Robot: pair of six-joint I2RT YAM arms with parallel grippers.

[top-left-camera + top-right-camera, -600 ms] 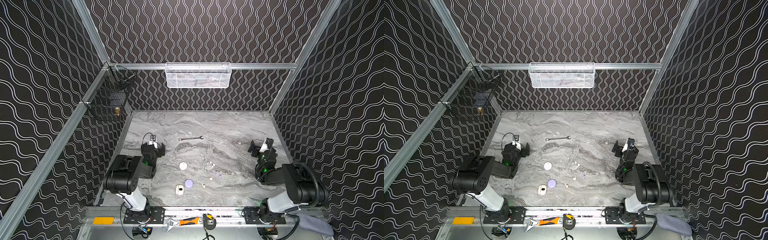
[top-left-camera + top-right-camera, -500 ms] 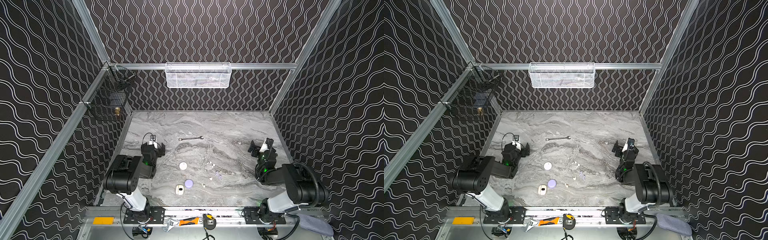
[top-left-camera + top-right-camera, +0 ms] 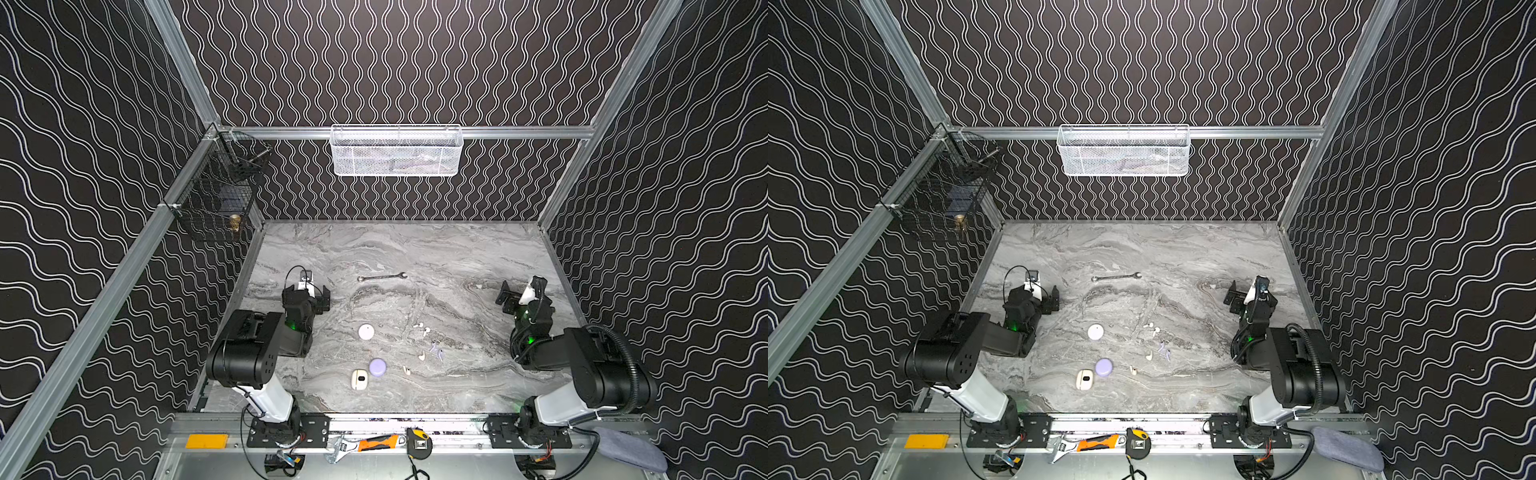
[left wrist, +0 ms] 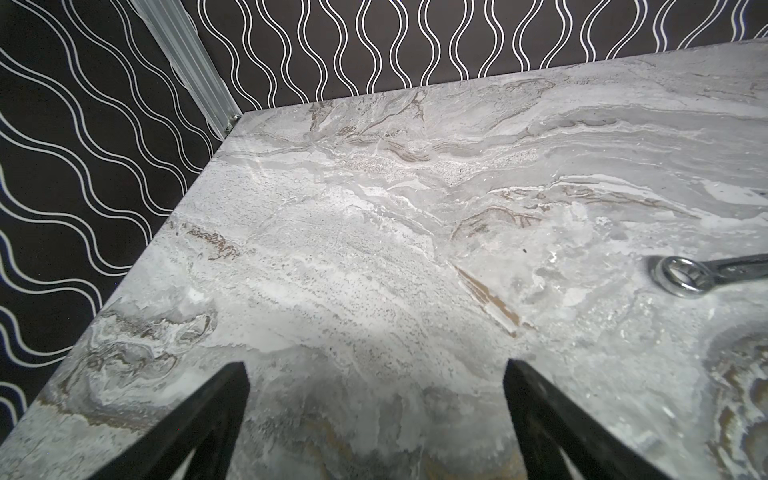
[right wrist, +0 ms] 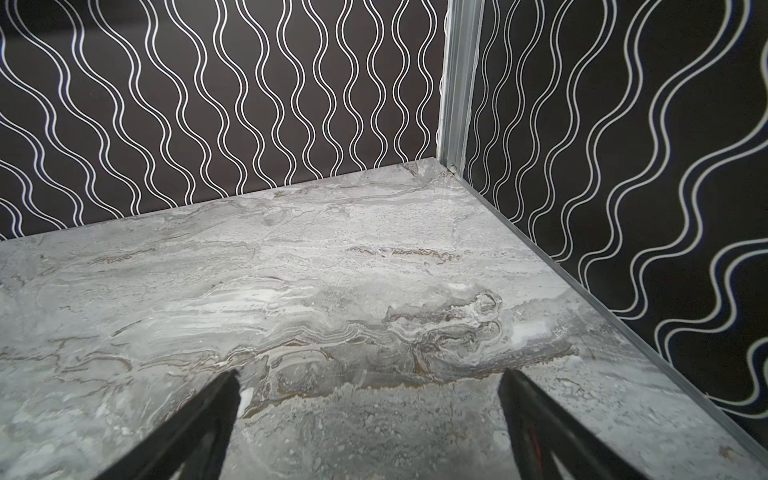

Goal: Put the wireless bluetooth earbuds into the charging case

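Note:
Several tiny earbuds lie loose mid-table in both top views: a white stemmed pair (image 3: 427, 331) (image 3: 1156, 331), a lavender pair (image 3: 436, 350) (image 3: 1165, 350) and cream ones (image 3: 422, 355) (image 3: 1149, 356). Left of them lie three small charging cases: a white round one (image 3: 365, 331) (image 3: 1095, 332), a lavender one (image 3: 377, 367) (image 3: 1103, 367) and a cream one (image 3: 359, 379) (image 3: 1084, 379). My left gripper (image 3: 322, 296) (image 4: 376, 365) rests low at the table's left, open and empty. My right gripper (image 3: 508, 297) (image 5: 368, 374) rests at the right, open and empty. Neither wrist view shows the earbuds or cases.
A slim steel wrench (image 3: 382, 277) (image 3: 1116, 277) lies behind the cases; its ring end (image 4: 681, 276) shows in the left wrist view. A white mesh basket (image 3: 397, 151) hangs on the back wall and a black wire basket (image 3: 216, 208) on the left wall.

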